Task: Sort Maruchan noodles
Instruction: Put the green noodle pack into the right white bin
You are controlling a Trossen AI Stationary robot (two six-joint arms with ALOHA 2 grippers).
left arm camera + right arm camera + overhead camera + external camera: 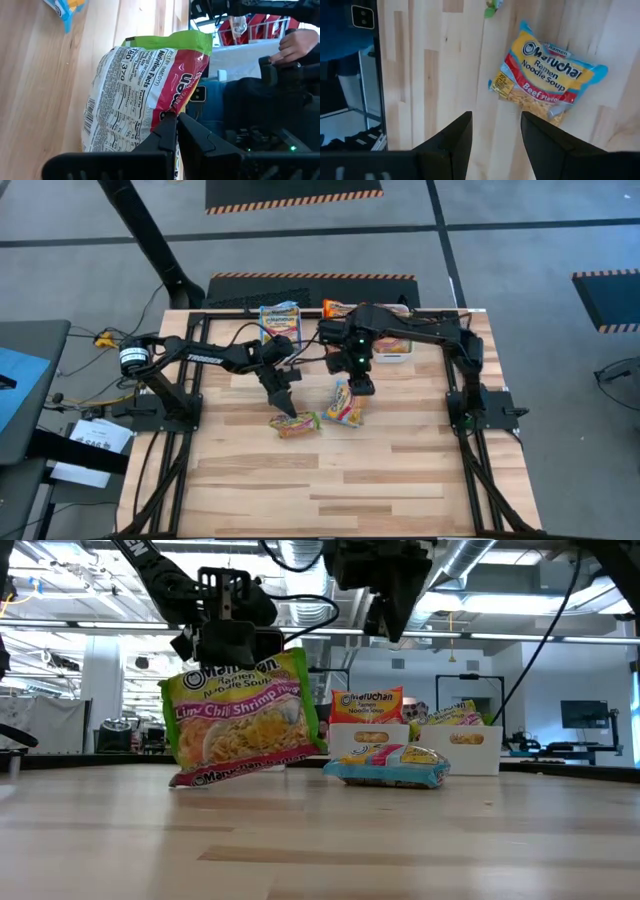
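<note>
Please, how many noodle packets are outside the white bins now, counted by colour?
Green packet, held in the left claw: 1
Blue-red packet, lying on the table: 1
Total: 2

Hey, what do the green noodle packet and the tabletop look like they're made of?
Green noodle packet: thin glossy printed plastic film, judging by its crinkles and sheen; pinched by the shut left gripper. Tabletop: pale wood planks joined in strips, with visible grain and a smooth, probably sealed finish.
</note>
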